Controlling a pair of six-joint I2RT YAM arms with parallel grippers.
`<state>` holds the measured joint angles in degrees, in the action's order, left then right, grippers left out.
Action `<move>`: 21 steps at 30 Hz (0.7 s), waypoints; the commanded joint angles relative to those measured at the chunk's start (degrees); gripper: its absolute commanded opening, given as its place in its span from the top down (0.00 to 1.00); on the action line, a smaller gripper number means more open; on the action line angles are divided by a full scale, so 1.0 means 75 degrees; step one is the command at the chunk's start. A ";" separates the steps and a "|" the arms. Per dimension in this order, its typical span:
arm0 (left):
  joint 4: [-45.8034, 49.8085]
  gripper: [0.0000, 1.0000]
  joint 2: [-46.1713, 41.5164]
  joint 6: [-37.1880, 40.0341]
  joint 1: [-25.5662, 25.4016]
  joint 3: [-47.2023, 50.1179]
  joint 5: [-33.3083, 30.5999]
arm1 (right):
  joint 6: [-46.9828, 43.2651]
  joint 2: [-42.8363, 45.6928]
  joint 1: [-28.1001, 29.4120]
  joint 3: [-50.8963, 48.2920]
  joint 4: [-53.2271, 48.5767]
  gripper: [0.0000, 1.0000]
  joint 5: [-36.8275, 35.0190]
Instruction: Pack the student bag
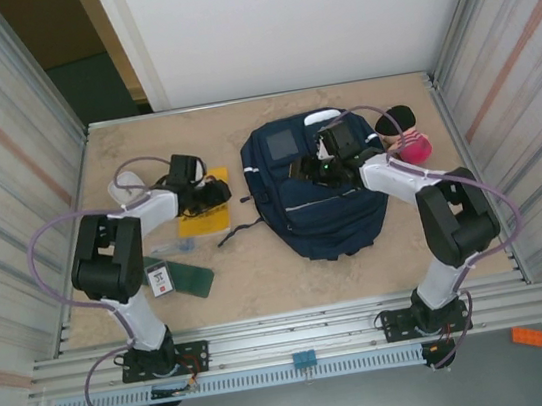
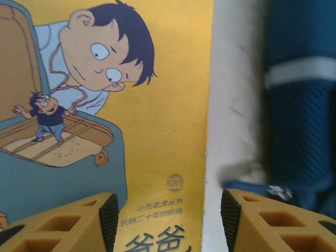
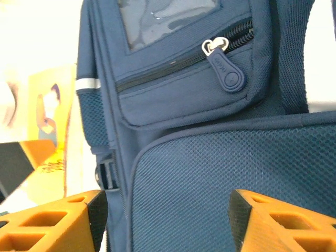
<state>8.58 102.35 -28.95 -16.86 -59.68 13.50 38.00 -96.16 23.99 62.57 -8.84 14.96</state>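
On the sandy table (image 1: 261, 275), the student bag (image 1: 318, 212) lies at three o'clock of centre, the right gripper (image 3: 168, 215) released above it (empty); the left gripper (image 2: 168, 215), also released, hovers over a yellow book (image 2: 173, 105) at nine.

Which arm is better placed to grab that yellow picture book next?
Probably the left. The open left gripper hangs right over the yellow book, while the right gripper hovers open above the student bag, farther away.
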 commanded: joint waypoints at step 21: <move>0.1141 0.46 -0.1360 0.0880 0.2436 0.0146 0.1350 | -0.0472 -0.2826 0.2760 0.3844 -0.2134 0.37 -0.0726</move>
<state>16.19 90.98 -25.10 1.54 -58.85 21.58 35.44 -114.67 43.72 88.44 -20.14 10.83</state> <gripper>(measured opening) 0.541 0.635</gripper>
